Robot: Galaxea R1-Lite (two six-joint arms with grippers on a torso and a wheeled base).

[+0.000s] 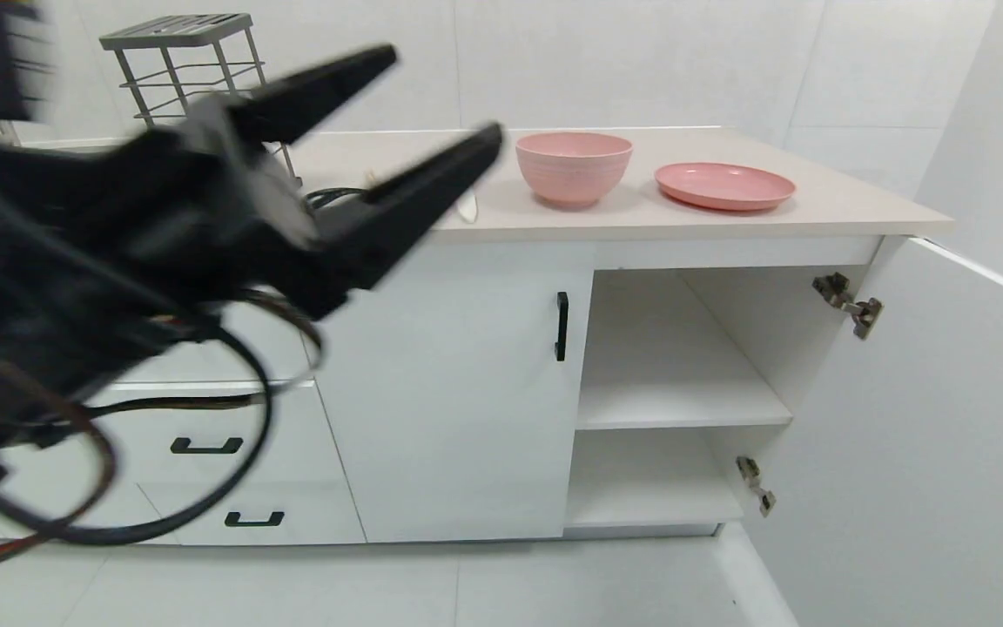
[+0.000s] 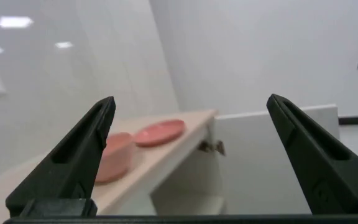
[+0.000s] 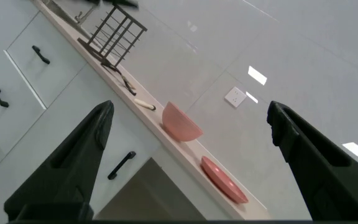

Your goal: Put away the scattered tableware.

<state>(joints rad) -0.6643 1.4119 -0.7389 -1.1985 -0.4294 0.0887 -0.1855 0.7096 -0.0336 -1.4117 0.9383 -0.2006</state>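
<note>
On the counter [image 1: 850,213] sit a ribbed pink bowl [image 1: 573,167] and plate [image 1: 724,185].

The left claw [image 1: 445,94] is matte black: two long fingers [image 1: 419,187] taper to blunt tips from a bulky black wrist housing [image 1: 205,200]. At its seven o'clock loop thick black cables [image 1: 268,418] and a thinner reddish-brown cable [image 1: 108,455]. The right claw [image 3: 189,109] has matching black wedge-shaped fingers [image 3: 73,162].

beige countertop [image 1: 841,209], pink bowl [image 1: 573,167] beside pink plate [image 1: 724,185], wire rack [image 1: 178,30] at its left end
</note>
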